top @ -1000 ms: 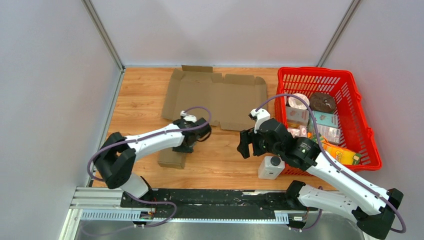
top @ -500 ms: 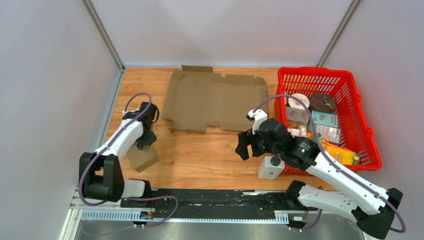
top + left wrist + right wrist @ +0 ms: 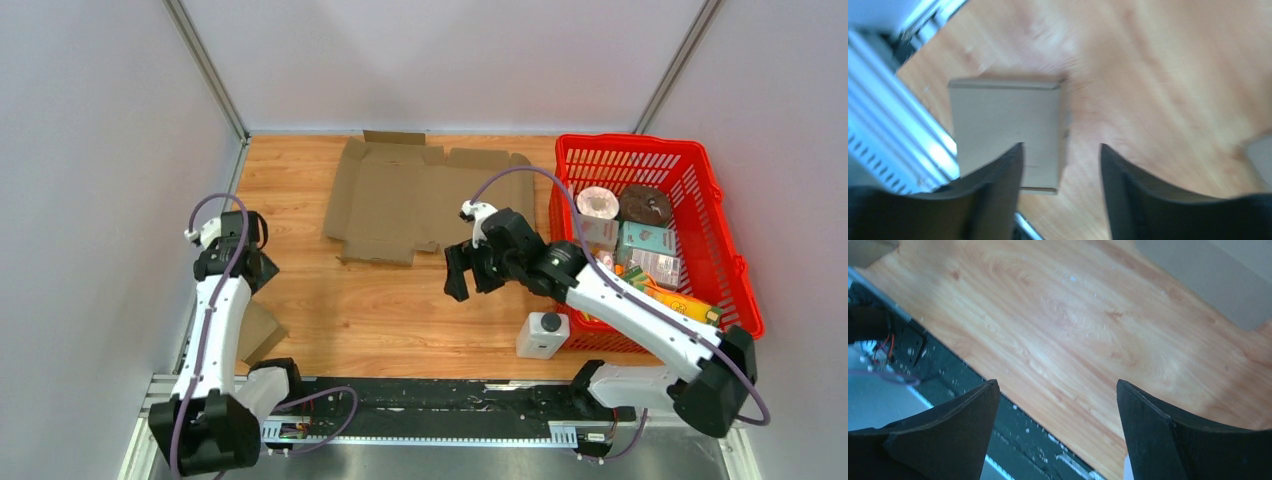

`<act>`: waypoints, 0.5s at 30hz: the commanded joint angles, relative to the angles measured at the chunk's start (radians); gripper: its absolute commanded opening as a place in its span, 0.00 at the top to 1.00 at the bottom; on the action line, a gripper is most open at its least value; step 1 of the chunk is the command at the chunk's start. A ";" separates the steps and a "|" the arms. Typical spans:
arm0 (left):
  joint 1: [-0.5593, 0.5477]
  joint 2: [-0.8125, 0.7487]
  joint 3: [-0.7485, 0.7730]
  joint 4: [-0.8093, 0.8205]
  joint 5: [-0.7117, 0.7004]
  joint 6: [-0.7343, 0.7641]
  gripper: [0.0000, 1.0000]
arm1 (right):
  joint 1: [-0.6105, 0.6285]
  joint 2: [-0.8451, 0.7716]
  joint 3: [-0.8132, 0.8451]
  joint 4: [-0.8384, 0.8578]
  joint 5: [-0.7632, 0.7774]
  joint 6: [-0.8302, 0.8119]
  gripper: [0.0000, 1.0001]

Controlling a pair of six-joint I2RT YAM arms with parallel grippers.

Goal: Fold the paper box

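Jaws on your left gripper (image 3: 1060,150) stand apart, released, with only air between the two dark fingers (image 3: 998,175). You have that gripper up by the left edge of the worktop (image 3: 380,300), pointing down. In the left wrist view, which is blurred, a small folded box (image 3: 1003,115) of brown card lies flat on the wood under and beyond the left finger, clear of both fingers. From above you see this small box (image 3: 255,330) at the near left corner, partly behind the white arm.

Further right, the flat cardboard box (image 3: 430,195) lies unfolded against the far edge of the worktop, about midway along it, flaps spread out on the wood. It is well apart from your left gripper.

Your right gripper (image 3: 458,275) hangs over bare wood near the middle of the worktop, just in front of the near edge of that flat sheet. Its jaws are wide apart and released too. In the right wrist view you look between them at wood grain, with a corner of the cardboard (image 3: 1208,270) showing at the upper right, outside the fingers and not touched by them.

A white bottle (image 3: 542,335) stands near the front edge, just beside the red basket (image 3: 625,140). The basket fills the right side of the worktop and holds packets and cartons.
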State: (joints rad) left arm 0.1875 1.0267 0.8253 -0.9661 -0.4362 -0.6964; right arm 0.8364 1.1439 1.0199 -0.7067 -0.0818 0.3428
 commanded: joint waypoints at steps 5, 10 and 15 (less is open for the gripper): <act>-0.230 0.204 0.161 0.485 0.617 0.019 0.22 | -0.097 0.489 0.376 0.213 0.023 0.009 0.07; -0.229 0.436 0.317 0.526 0.578 0.052 0.16 | -0.033 0.818 0.706 0.075 0.036 -0.253 0.09; -0.198 0.650 0.446 0.499 0.619 0.008 0.12 | 0.015 0.985 0.843 0.064 -0.007 -0.390 0.06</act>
State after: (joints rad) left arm -0.0303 1.6051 1.1477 -0.4976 0.1291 -0.6693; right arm 0.8165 2.0388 1.7409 -0.6113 -0.0456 0.1177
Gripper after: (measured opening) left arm 0.875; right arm 0.941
